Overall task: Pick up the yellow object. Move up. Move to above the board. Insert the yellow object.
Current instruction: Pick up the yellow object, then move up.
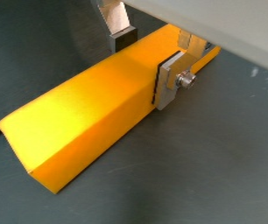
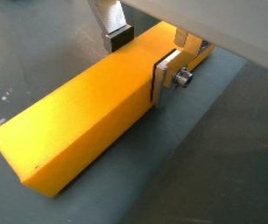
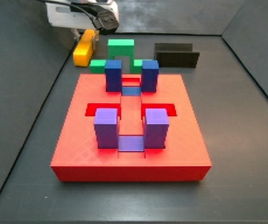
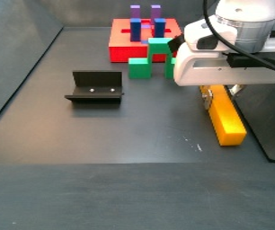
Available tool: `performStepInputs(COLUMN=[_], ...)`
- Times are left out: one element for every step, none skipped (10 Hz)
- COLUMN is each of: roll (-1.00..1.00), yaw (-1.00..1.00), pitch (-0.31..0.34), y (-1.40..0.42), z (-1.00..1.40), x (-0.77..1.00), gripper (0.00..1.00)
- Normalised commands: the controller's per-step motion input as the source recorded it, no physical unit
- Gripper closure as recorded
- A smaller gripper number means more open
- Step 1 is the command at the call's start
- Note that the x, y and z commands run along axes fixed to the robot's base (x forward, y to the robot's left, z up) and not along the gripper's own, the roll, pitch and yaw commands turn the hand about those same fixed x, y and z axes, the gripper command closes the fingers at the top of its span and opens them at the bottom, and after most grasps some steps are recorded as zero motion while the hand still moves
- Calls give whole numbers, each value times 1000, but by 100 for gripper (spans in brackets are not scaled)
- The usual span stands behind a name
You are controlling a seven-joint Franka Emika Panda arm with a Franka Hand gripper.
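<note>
Gripping yellow object (image 1: pixel 84 114) | hand (image 1: pixel 143 61) astride middle | smooth, plain bar

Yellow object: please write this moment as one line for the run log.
stage: pick up | tool: astride yellow object, grip unclear | yellow object: on floor, beside board | insertion: not done

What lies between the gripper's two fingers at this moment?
The yellow object: in both wrist views the gripper straddles the middle of it, fingers on either side.
</note>
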Motion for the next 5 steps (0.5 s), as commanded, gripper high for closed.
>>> performStepInputs(roll=[0, 0, -1, 5, 38], yaw=[0, 0, -47, -52, -34], pitch=[0, 0, 36, 72, 66], y=[0, 0, 53, 48, 25], z=[0, 833, 796, 641, 381], x=[0, 0, -86, -112, -67], gripper=[100, 100, 100, 100, 100])
